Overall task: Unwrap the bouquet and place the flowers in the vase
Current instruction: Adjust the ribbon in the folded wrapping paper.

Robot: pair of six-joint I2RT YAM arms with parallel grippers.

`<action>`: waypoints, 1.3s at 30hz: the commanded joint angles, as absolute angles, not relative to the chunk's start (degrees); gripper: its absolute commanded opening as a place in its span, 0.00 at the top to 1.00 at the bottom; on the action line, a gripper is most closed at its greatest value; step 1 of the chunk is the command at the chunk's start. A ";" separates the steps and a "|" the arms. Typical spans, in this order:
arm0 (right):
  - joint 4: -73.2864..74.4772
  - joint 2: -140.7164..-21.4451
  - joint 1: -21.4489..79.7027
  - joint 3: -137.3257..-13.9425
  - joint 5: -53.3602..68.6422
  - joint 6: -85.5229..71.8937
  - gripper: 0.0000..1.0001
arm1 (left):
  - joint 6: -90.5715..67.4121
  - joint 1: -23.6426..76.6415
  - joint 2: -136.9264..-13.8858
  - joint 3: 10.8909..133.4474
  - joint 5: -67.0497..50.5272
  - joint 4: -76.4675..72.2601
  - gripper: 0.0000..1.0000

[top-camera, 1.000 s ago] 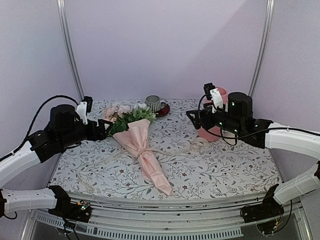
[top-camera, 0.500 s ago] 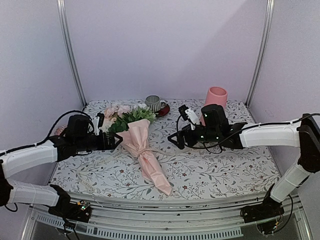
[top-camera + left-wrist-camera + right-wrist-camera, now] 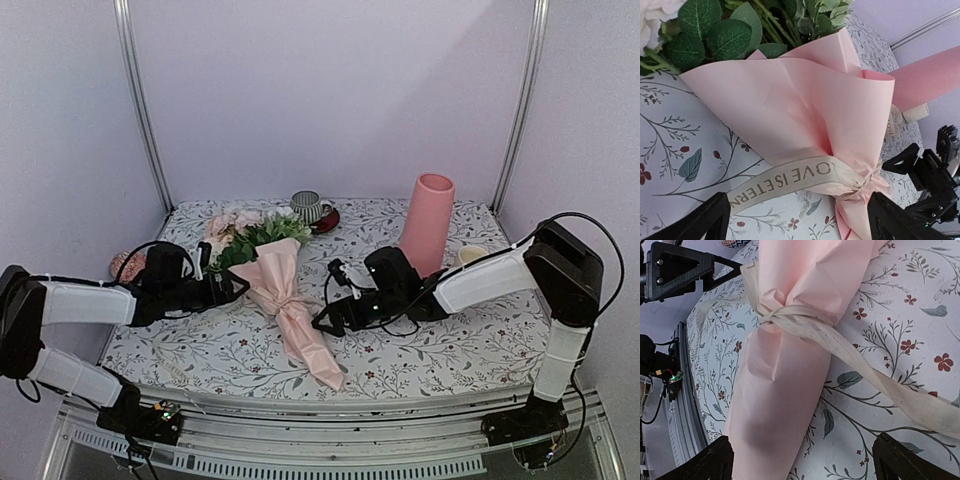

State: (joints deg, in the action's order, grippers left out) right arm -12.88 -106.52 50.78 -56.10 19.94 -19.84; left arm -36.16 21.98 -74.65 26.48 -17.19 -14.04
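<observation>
In the last second I bring both arms low to flank the bouquet (image 3: 280,290) lying mid-frame on the bench (image 3: 460,345), with the left gripper (image 3: 232,288) and right gripper (image 3: 322,322) spread wide and empty either side of its ribbon knot (image 3: 771,315), so untying looks ready to start while the vase (image 3: 427,225) waits upright at right of centre.

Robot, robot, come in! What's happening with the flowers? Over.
Both open: left gripper, right gripper, flanking the bouquet. It lies wrapped, ribbon tied. The vase upright, nothing blocking.
</observation>
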 commanded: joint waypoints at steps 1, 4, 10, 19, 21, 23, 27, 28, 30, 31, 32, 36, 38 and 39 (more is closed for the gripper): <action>-17.03 -109.80 51.24 -58.22 22.90 -24.08 0.01 | -38.24 20.61 -77.97 25.10 -19.39 -22.15 0.02; -17.14 -111.05 51.41 -58.61 23.65 -24.58 0.01 | -38.99 20.28 -81.11 24.75 -21.06 -25.58 0.02; -17.22 -112.61 51.87 -58.06 25.71 -25.51 0.01 | -38.66 20.24 -86.93 25.40 -24.02 -31.21 0.02; -17.07 -109.96 52.35 -55.74 23.58 -23.55 0.03 | -34.59 22.27 -86.74 25.84 -26.52 -33.53 0.17; -16.90 -109.68 52.41 -55.92 23.46 -22.97 0.04 | -30.92 24.46 -84.54 26.83 -23.79 -28.47 0.24; -16.79 -109.81 52.40 -56.19 23.87 -22.64 0.05 | -26.13 27.62 -81.01 27.70 -19.88 -23.32 0.29; -16.95 -110.36 52.43 -56.82 23.82 -22.55 0.08 | -20.35 34.63 -76.34 29.29 -12.29 -15.18 0.46; -16.96 -110.46 52.32 -56.99 23.71 -22.47 0.10 | -19.54 35.65 -76.03 29.70 -11.18 -14.21 0.50; -17.05 -110.56 52.37 -57.47 23.46 -22.20 0.14 | -19.01 36.51 -76.58 30.98 -9.40 -12.44 0.59; -17.12 -110.58 52.30 -57.57 23.33 -22.12 0.15 | -18.87 36.58 -77.36 31.77 -8.92 -11.65 0.63; -17.16 -110.52 52.38 -57.71 23.30 -22.00 0.15 | -18.71 36.71 -78.24 32.83 -8.48 -10.90 0.66; -17.14 -110.03 52.38 -57.94 22.90 -21.76 0.16 | -18.79 38.04 -80.65 35.92 -3.03 -7.23 0.73; -17.14 -109.81 52.36 -57.72 22.62 -21.75 0.16 | -21.49 38.43 -80.37 36.60 6.72 -3.37 0.74; -17.14 -109.74 52.41 -57.64 22.45 -21.79 0.16 | -23.42 38.26 -79.94 36.55 11.54 -1.15 0.73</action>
